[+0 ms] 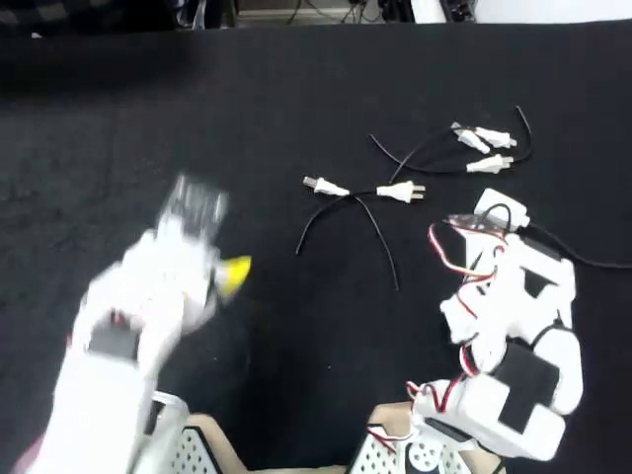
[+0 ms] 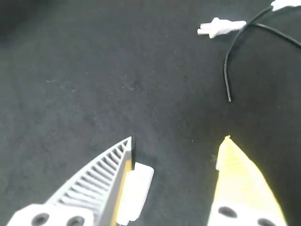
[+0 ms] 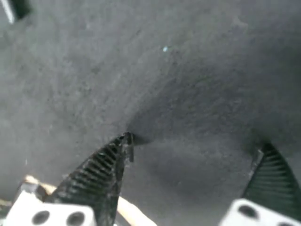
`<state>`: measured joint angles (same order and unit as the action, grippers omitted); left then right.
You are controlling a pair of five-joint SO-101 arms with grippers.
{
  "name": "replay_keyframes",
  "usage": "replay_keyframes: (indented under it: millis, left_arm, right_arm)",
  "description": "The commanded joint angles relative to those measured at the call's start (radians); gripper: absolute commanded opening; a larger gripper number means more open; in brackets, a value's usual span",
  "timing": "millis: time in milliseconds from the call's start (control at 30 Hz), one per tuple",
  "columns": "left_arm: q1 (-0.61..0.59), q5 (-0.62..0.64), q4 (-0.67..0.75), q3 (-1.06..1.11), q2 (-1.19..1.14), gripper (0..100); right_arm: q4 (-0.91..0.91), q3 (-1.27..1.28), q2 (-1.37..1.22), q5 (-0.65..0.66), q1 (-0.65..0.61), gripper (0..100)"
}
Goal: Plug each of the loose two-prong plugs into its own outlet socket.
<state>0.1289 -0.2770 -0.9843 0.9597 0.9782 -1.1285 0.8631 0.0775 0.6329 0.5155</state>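
Note:
Several white two-prong plugs with short black cords lie on the black cloth. One plug [image 1: 324, 186] and a second plug [image 1: 400, 192] rest near the middle, and a cluster of three plugs [image 1: 486, 146] sits farther back right. My left gripper [image 1: 222, 237] hovers at the left, well clear of them, open with a white block showing between its grey and yellow fingers. In the left wrist view the left gripper [image 2: 178, 139] faces bare cloth, with the nearest plug [image 2: 221, 27] some way beyond it. My right gripper [image 3: 193, 143] is open close over bare cloth. The right arm [image 1: 513, 316] is folded at the front right.
The black cloth [image 1: 148, 118] covers the whole table. Loose black cords [image 1: 380, 237] trail from the middle plugs toward the front. The arm bases [image 1: 395, 449] stand at the front edge.

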Motion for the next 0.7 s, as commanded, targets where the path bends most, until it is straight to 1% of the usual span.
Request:
replay_keyframes:
  millis: [0, 67, 200, 300, 500, 667]
  left_arm:
    - [-0.008, -0.012, -0.071, -0.375, -0.43, 29]
    - [0.002, -0.034, -0.152, -0.553, -0.609, 29]
    - [0.033, -0.137, -0.305, -0.88, -0.896, 29]
    - [0.056, -0.255, -0.381, -1.102, -1.04, 29]
    - [0.162, -0.445, -0.496, -1.469, -1.283, 29]
    - [0.166, -0.603, -0.612, -1.761, -1.496, 29]
  right_arm:
    - [0.06, 0.045, 0.038, -0.074, -0.005, 37.8]
    - [0.087, 0.079, 0.074, -0.094, -0.011, 37.8]
    - [0.133, 0.156, 0.173, -0.126, -0.014, 37.8]
    - [0.163, 0.225, 0.274, -0.143, -0.014, 37.8]
    - [0.206, 0.371, 0.513, -0.143, -0.014, 37.8]
    - [0.215, 0.461, 0.693, -0.143, -0.015, 37.8]
